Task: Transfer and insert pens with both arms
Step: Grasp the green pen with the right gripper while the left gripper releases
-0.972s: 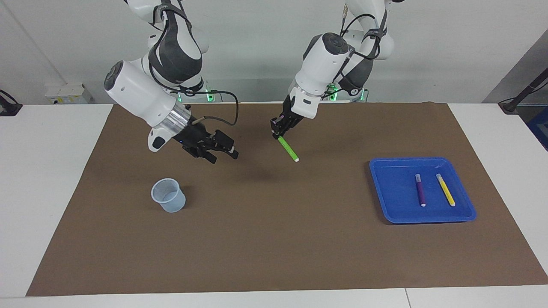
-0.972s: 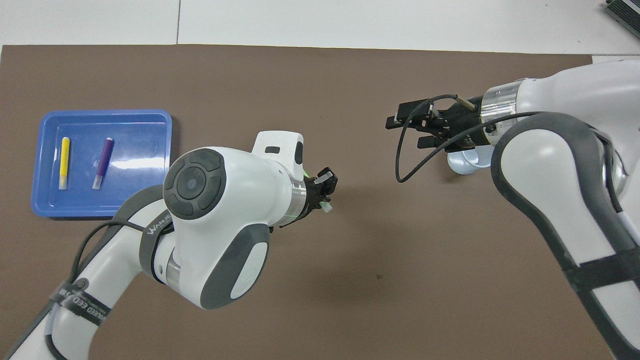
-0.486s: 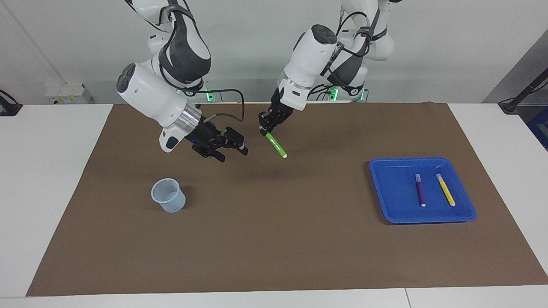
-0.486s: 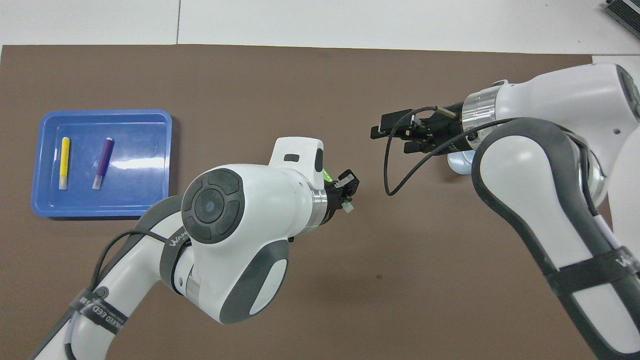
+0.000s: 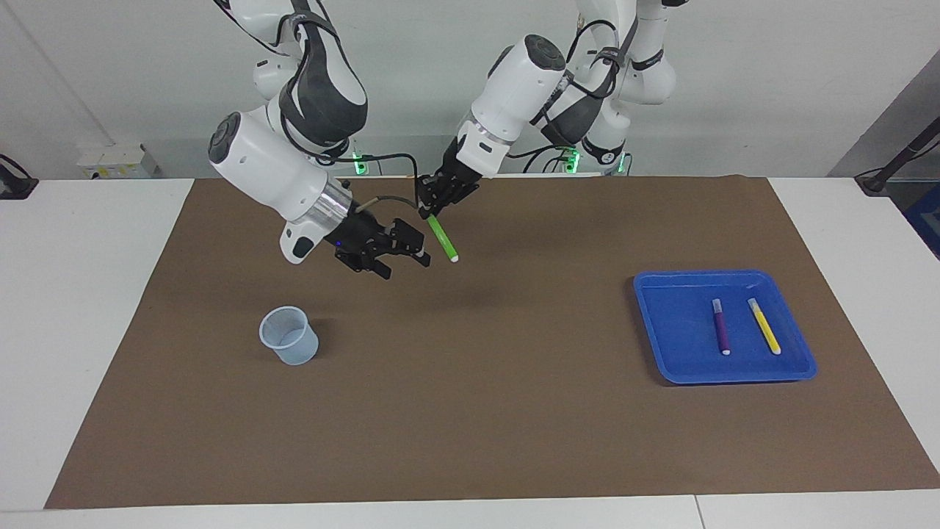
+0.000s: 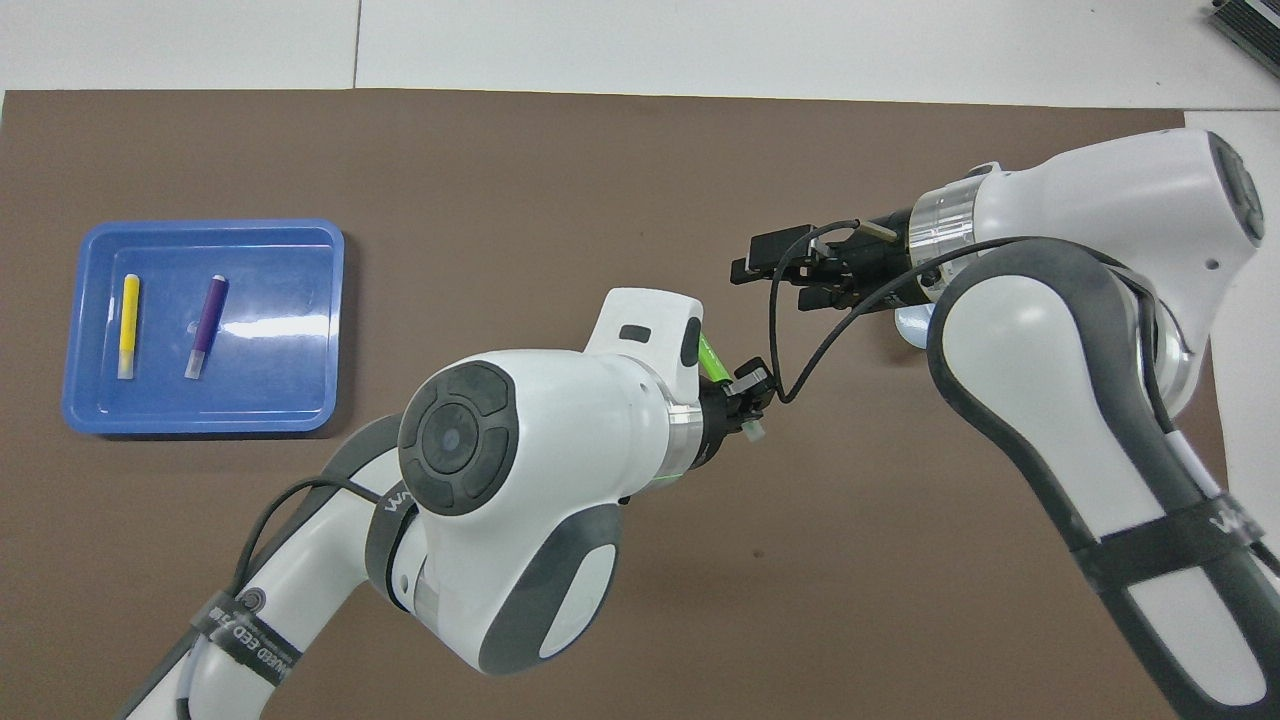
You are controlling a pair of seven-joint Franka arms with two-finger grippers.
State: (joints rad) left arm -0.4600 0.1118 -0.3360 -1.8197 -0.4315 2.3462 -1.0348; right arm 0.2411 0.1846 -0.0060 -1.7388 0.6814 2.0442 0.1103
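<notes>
My left gripper [image 5: 432, 211] is shut on the upper end of the green pen [image 5: 443, 239], which hangs slanted in the air over the brown mat, white tip down. My right gripper [image 5: 406, 264] stands open just beside the pen's lower end without touching it. In the overhead view the left gripper [image 6: 745, 392] shows the green pen [image 6: 712, 358] past its wrist, with the right gripper [image 6: 770, 282] close by. The purple pen [image 5: 721, 327] and the yellow pen [image 5: 764, 325] lie side by side in the blue tray [image 5: 723, 275].
A pale translucent cup [image 5: 290, 336] stands upright on the mat [image 5: 470, 411] toward the right arm's end. From overhead, the right arm covers most of the cup [image 6: 910, 325]. The blue tray [image 6: 200, 228] sits toward the left arm's end.
The left arm has carried the green pen toward the right arm's end, close up to the right gripper. The right gripper has shifted toward the pen, staying open.
</notes>
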